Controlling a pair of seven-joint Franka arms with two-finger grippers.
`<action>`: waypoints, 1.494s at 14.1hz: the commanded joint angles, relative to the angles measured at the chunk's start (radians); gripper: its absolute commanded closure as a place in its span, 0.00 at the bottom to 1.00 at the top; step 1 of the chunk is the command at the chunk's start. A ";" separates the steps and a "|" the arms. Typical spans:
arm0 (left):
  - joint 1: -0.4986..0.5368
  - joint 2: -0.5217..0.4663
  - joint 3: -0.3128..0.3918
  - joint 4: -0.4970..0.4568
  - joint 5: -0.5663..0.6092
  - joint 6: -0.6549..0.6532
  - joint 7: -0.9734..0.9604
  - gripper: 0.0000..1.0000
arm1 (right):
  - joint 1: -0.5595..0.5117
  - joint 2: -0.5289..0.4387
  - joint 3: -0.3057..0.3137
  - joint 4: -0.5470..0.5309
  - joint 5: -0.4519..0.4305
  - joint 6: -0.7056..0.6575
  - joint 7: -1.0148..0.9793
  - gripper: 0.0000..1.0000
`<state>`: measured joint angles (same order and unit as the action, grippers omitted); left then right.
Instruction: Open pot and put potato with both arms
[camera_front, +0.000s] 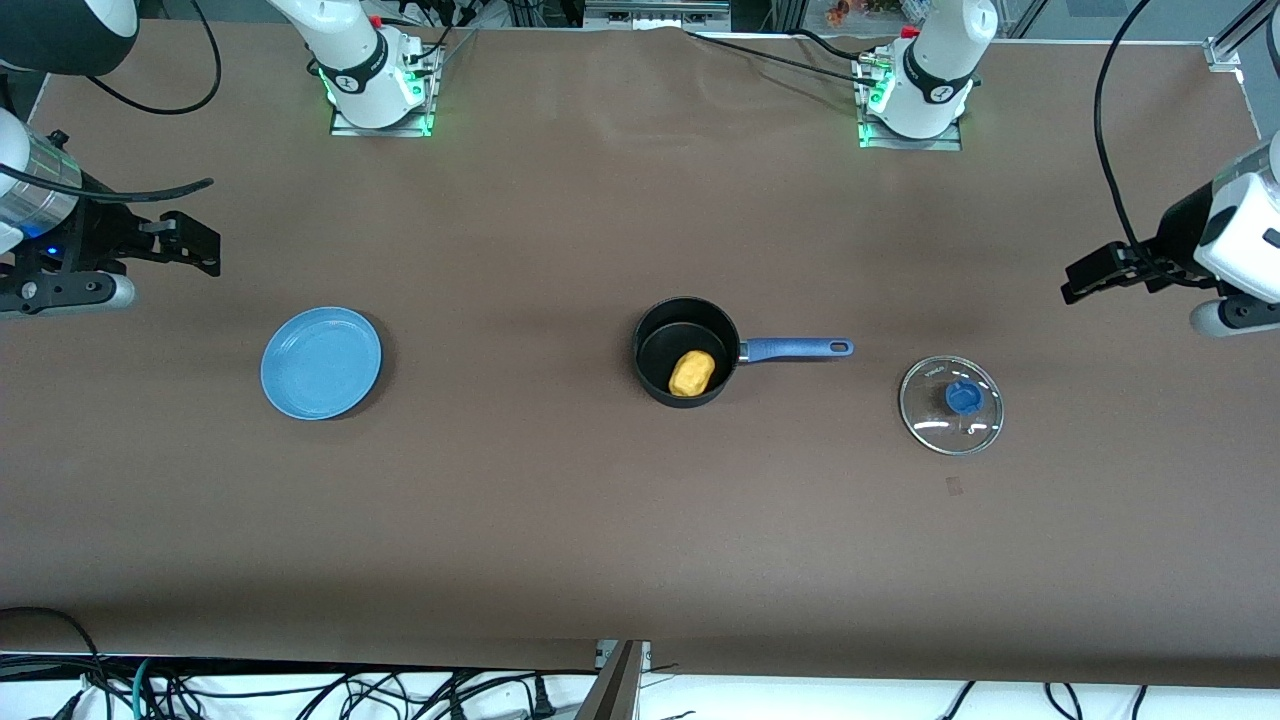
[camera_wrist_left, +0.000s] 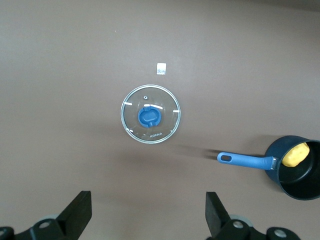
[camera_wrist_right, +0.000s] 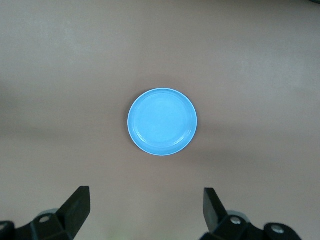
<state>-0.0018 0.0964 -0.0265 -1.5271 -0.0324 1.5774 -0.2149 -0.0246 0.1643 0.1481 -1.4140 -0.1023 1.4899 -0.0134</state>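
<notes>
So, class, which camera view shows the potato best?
The front view: the potato lies whole inside the open pot. The left wrist view shows only part of it at the picture's edge. The right wrist view shows only the blue plate.

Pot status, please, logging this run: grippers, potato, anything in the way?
Left gripper and right gripper open, empty, raised at table ends. Potato in pot; lid off, beside the handle. Nothing in the way.

One pot (camera_front: 686, 350), one potato (camera_front: 691, 372), one glass lid (camera_front: 950, 404), one blue plate (camera_front: 321, 362), four robot arms, one brown table (camera_front: 560, 520).
</notes>
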 joint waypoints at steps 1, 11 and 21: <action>-0.084 -0.069 0.098 -0.064 -0.026 0.029 0.022 0.00 | -0.008 -0.011 0.004 -0.013 0.006 0.010 -0.013 0.00; -0.079 -0.041 0.088 -0.041 -0.011 0.020 0.022 0.00 | -0.008 -0.011 0.004 -0.013 0.026 0.016 -0.016 0.00; -0.083 0.015 0.059 -0.022 -0.009 -0.005 0.052 0.00 | -0.008 -0.011 0.004 -0.013 0.026 0.016 -0.017 0.00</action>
<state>-0.0829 0.0818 0.0279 -1.5636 -0.0346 1.5849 -0.2053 -0.0245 0.1643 0.1483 -1.4140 -0.0925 1.4959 -0.0135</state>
